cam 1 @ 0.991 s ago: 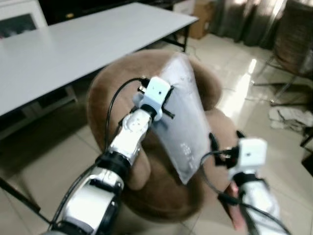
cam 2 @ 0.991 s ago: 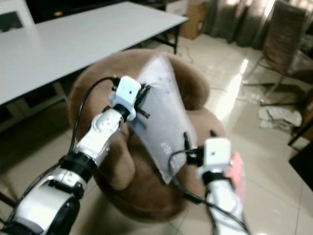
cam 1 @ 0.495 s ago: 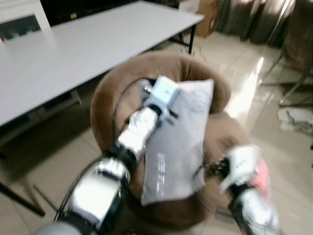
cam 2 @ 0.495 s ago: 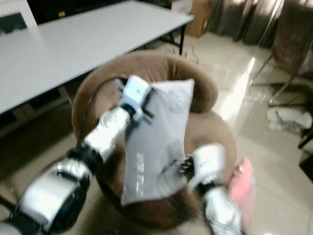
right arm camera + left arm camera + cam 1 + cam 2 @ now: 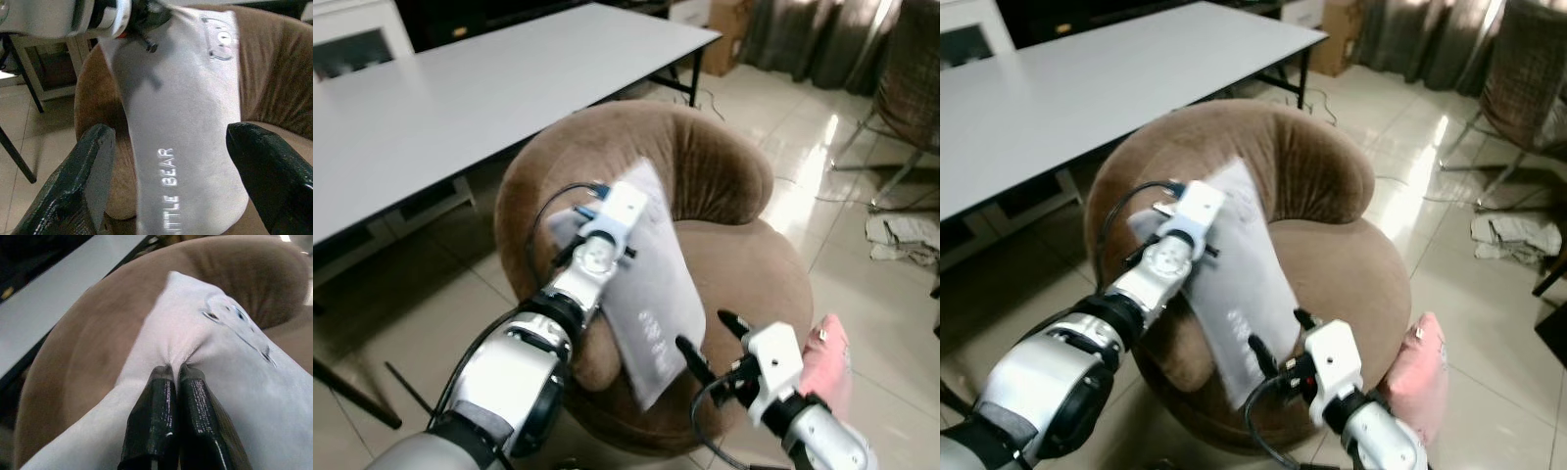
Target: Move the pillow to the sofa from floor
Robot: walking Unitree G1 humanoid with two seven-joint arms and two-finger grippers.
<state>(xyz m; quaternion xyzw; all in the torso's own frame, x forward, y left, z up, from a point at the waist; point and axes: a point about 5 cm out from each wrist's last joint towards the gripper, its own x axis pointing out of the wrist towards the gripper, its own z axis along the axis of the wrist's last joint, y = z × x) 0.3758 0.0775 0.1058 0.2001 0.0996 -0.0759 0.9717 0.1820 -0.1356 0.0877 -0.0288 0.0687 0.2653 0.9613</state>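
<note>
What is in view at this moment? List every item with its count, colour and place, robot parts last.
pillow: 1, pale grey with printed lettering, draped over the sofa's left arm, pinched at its upper edge
sofa: 1, brown, round, in the middle of the floor
pink pillow: 1, pink, on the floor against the sofa's right side
table: 1, white top, behind the sofa on the left
cardboard box: 1, brown, far end of the room
cloth: 1, whitish, crumpled on the floor at right
left gripper: 1, black fingers, shut on the pillow's fabric
right gripper: 1, black fingers, open, by the pillow's lower end
</note>
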